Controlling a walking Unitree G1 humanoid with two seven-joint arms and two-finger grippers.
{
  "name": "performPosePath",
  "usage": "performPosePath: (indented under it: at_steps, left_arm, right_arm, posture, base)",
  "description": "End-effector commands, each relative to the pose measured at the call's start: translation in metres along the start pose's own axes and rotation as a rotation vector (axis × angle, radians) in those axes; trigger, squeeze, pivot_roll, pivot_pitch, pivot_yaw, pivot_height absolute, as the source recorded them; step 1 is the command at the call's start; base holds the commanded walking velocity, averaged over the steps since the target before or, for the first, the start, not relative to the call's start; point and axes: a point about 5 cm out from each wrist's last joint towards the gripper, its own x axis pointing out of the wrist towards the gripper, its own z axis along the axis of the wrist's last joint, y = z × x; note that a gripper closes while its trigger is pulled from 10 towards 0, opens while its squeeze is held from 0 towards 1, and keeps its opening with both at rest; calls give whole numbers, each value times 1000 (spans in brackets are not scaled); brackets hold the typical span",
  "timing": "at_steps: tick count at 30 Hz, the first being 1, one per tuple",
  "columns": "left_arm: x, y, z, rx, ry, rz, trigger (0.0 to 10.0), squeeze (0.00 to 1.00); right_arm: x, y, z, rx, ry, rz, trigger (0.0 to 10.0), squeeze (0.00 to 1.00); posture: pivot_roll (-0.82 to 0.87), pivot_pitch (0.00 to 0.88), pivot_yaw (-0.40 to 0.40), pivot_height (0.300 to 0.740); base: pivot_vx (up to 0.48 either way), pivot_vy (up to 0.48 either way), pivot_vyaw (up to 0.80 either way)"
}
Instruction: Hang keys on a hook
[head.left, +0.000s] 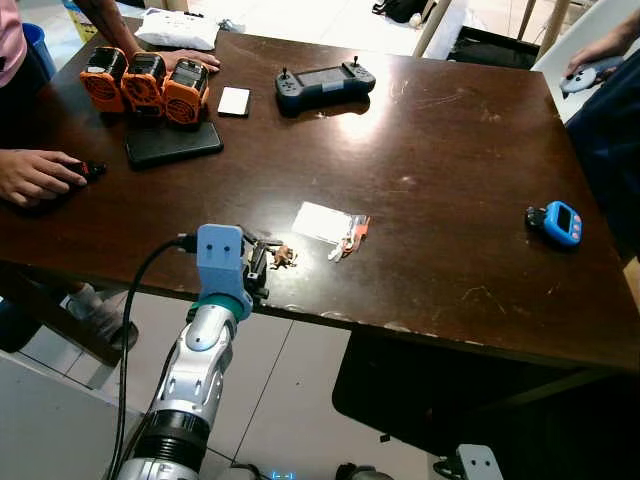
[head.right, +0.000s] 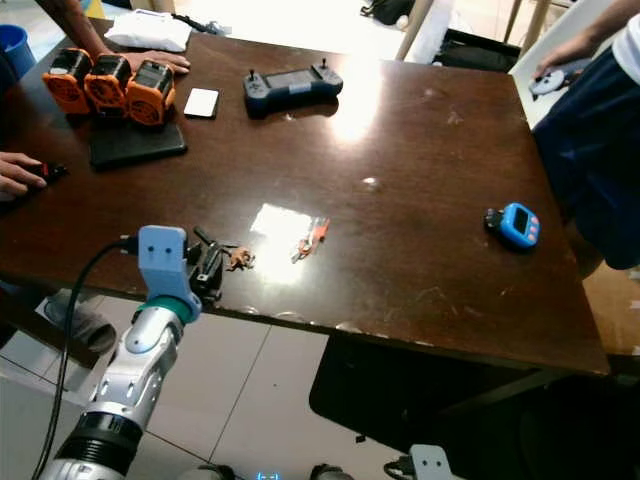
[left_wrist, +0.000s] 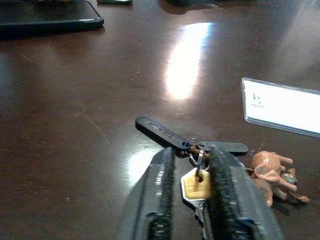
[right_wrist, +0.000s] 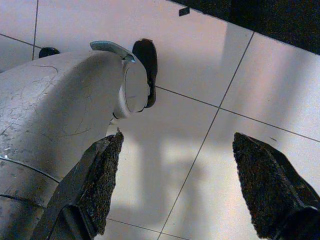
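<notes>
The keys (head.left: 283, 257) lie near the front edge of the dark wooden table (head.left: 440, 170). They are a yellow-headed key (left_wrist: 195, 186), a black tag (left_wrist: 160, 131) and a small tan animal charm (left_wrist: 271, 171) on one ring. My left gripper (head.left: 262, 264) reaches over the table edge and is open around the yellow key's head, one finger (left_wrist: 154, 186) on each side. The bunch still rests on the tabletop. My right gripper (right_wrist: 177, 170) hangs open over the tiled floor, beside the robot's own body.
A clear badge card (head.left: 325, 222) with a red clip lies just beyond the keys. Farther back are orange devices (head.left: 145, 85), a black tablet (head.left: 172, 142) and a controller (head.left: 324, 84). At right sits a blue gadget (head.left: 556, 222). A person's hand (head.left: 35, 175) rests at left.
</notes>
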Motion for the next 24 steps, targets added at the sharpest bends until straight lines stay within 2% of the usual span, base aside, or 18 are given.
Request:
performPosePath:
  at_steps: [1,9,18,20,21,22,23,24]
  left_arm:
    - [-3,-2,-9,-7,32,-9,0,0]
    - [-6,-4,-12,1,39,-24,0,0]
    - [-9,1,-15,7,43,-16,0,0]
    - [-9,1,-12,-6,28,-15,0,0]
    - [-8,1,-7,-42,5,-24,0,0]
    - [-8,1,-7,-42,5,-24,0,0]
    - [-7,-1,-1,-88,-23,-44,0,0]
    - [-7,-1,-1,-88,-23,-44,0,0]
  right_arm:
    - [-2,-3,-9,4,23,-8,10000,0]
    - [-2,-5,-7,-2,22,-12,10000,0]
    - [-2,-6,-4,-10,16,-13,10000,0]
    - [-2,-6,-3,-10,15,-13,10000,0]
    - [-2,-5,-3,-10,14,-12,10000,0]
    - [-2,-5,-3,-10,14,-12,10000,0]
    - [-1,-5,-2,-9,12,-12,10000,0]
    - [-1,-5,-2,-9,12,-12,10000,0]
  posture:
    - [74,150,19,740]
    - [76,148,15,740]
    - [80,148,11,740]
    - [80,146,11,740]
    - [79,145,11,740]
    - [79,145,11,740]
    - [79,143,11,740]
    - [79,143,11,740]
  base:
    - [0,0,0]
    - [0,0,0]
    - [0,0,0]
    - [0,0,0]
    - [0,0,0]
    - [0,0,0]
    - [0,0,0]
    - [0,0,0]
